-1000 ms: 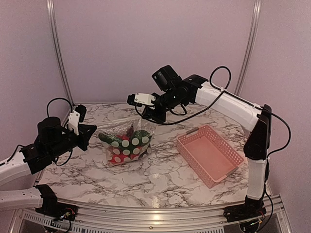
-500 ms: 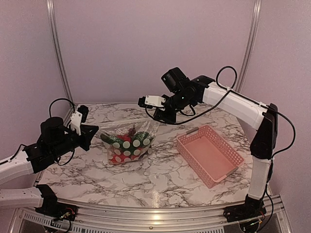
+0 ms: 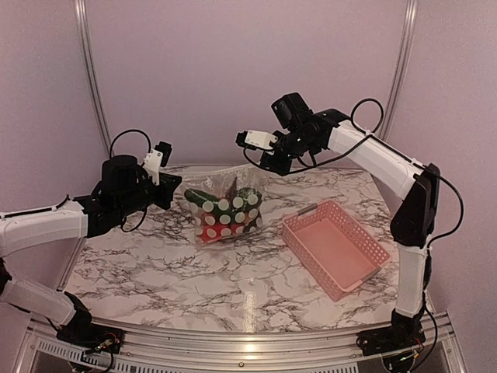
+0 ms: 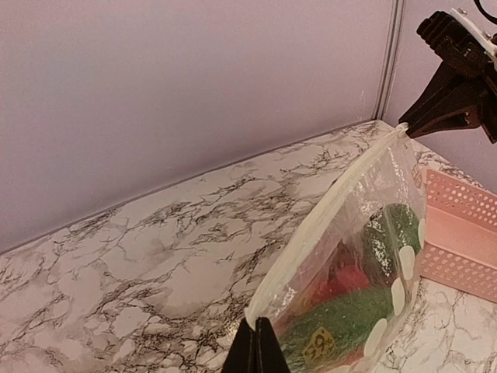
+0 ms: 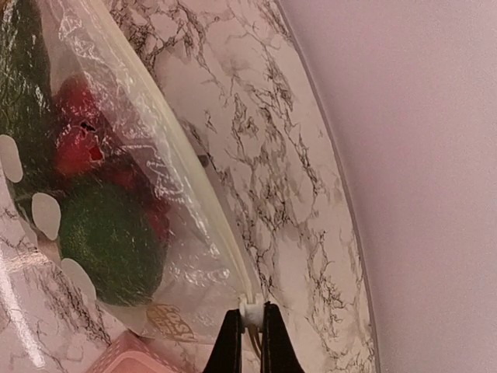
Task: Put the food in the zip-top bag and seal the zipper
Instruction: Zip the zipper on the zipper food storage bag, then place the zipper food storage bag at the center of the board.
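Observation:
The zip-top bag, clear with white dots, hangs stretched between my two grippers above the table. It holds the food: a green cucumber, a green pepper and red fruit. My left gripper is shut on the bag's left top corner, at the end of the zipper. My right gripper is shut on the white slider at the zipper's right end. The strip runs taut between them. Cucumber and red fruit show through the plastic.
A pink slotted basket sits on the marble table right of the bag; its corner shows in the left wrist view. Purple walls and metal posts close in the back and sides.
Both grippers have carried the bag to the right and toward the back wall. The left arm has stretched out far forward. The right gripper has moved right with the bag.

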Tool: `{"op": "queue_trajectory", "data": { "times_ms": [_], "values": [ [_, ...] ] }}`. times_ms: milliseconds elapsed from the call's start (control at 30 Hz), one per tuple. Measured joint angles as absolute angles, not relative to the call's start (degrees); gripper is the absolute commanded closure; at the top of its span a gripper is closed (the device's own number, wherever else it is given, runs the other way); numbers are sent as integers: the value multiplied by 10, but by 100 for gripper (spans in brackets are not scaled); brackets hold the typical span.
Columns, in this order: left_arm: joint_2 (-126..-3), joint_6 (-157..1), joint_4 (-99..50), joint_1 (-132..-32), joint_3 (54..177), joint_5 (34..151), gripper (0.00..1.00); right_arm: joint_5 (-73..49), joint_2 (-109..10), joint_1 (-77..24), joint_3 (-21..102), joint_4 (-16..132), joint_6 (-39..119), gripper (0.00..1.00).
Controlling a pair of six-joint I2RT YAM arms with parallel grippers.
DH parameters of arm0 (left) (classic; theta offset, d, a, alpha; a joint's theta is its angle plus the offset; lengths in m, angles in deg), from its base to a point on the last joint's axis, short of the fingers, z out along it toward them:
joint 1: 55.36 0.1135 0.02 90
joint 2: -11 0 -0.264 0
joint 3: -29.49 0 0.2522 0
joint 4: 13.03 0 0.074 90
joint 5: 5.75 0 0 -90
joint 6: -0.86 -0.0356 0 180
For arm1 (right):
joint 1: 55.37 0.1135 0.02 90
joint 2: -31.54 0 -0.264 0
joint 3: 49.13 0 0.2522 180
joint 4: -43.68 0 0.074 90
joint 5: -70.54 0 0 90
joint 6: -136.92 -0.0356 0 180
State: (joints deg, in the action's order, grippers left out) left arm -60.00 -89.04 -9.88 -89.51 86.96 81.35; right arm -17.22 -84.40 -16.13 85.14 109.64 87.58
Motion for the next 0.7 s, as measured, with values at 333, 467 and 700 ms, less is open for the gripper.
{"op": "queue_trajectory", "data": {
  "times_ms": [333,467,700],
  "values": [
    [-629,-903,-74,-892,913,823,94,-175,-823,-169,824,1059,878,100],
    [-586,-883,-95,-892,844,835,85,-127,-792,-154,743,1066,877,100],
    [-479,-853,-214,-892,797,872,63,-35,-749,-73,600,1118,874,58]
  ]
}}
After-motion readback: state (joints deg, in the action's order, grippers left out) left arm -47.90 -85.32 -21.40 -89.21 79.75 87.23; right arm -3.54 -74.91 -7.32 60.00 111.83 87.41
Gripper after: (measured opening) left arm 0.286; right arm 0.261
